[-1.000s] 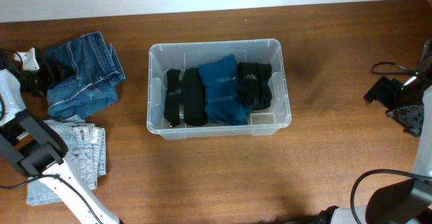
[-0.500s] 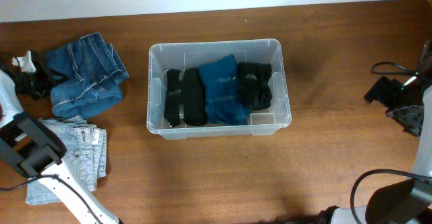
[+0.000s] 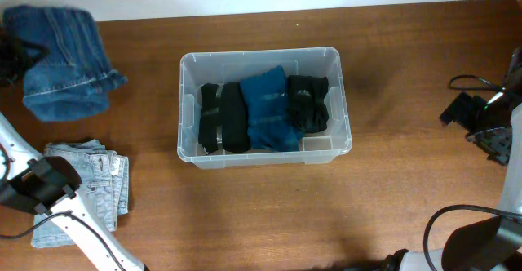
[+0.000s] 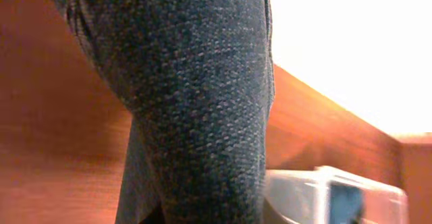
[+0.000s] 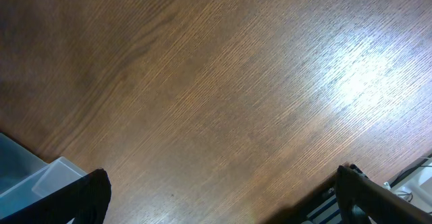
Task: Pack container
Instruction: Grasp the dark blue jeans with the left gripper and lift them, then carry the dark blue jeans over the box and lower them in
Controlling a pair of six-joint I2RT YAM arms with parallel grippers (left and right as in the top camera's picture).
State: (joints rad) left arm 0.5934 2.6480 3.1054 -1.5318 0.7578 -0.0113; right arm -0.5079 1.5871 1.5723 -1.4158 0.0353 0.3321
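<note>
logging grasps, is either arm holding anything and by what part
Left gripper holds the dark blue jeans by their left edge, exact spot hidden. Right gripper is open, empty.

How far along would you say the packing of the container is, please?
Done: three black garments and a blue one lie in the container. In hand: the left arm holds dark blue jeans aloft. Left: those jeans and the light folded jeans on the table need packing.

Clear rectangular container point(image 3: 261, 51) upright, holding seemingly 4 folded garments point(image 3: 266, 112).
</note>
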